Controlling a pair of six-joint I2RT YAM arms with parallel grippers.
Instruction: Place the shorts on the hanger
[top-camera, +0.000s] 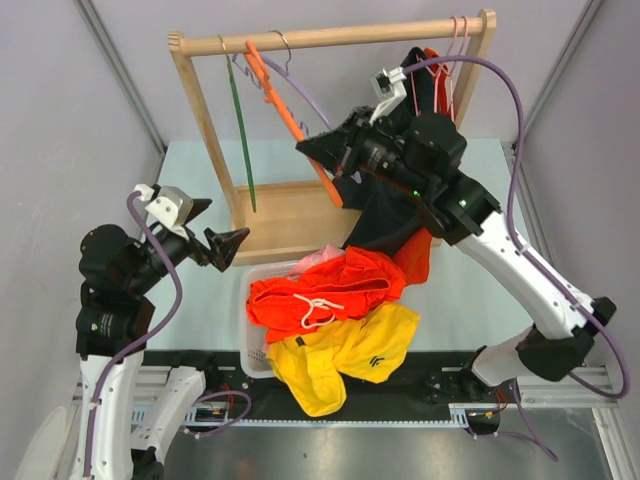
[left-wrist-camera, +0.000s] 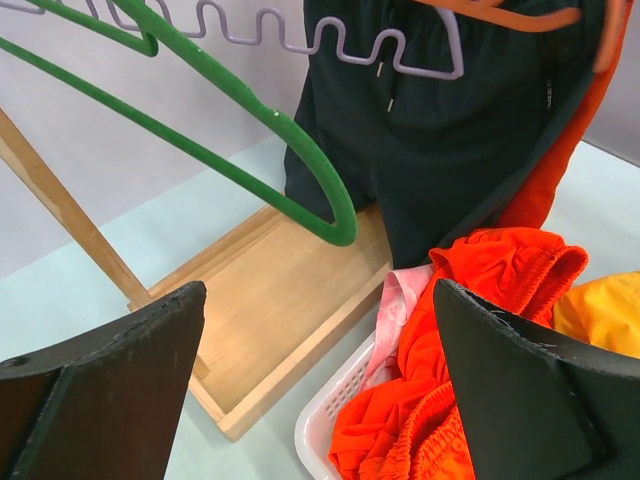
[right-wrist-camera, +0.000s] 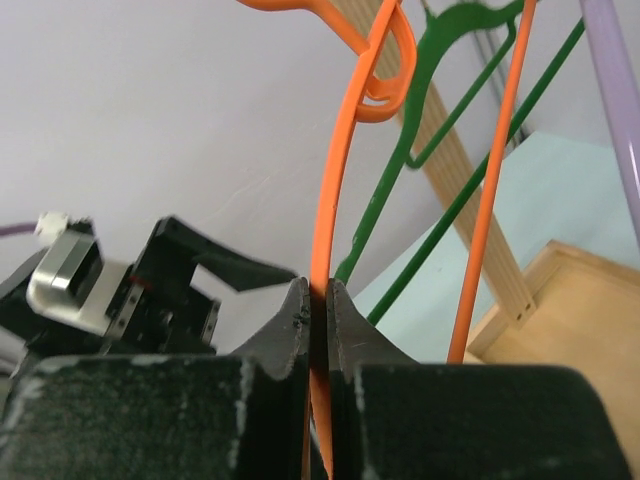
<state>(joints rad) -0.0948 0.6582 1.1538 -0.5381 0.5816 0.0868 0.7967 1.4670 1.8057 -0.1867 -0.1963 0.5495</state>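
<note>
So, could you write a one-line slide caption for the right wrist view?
Right gripper shut on the thin orange hanger, with the green hanger behind it.

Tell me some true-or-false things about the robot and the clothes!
1. The right pincer is shut on the orange hanger. True.
2. The left pincer is holding the orange shorts. False: it is wide open and empty.
3. The orange shorts hang on the orange hanger. False: they lie in a heap on the white basket.
4. A green hanger hangs from the wooden rail. True.
</note>
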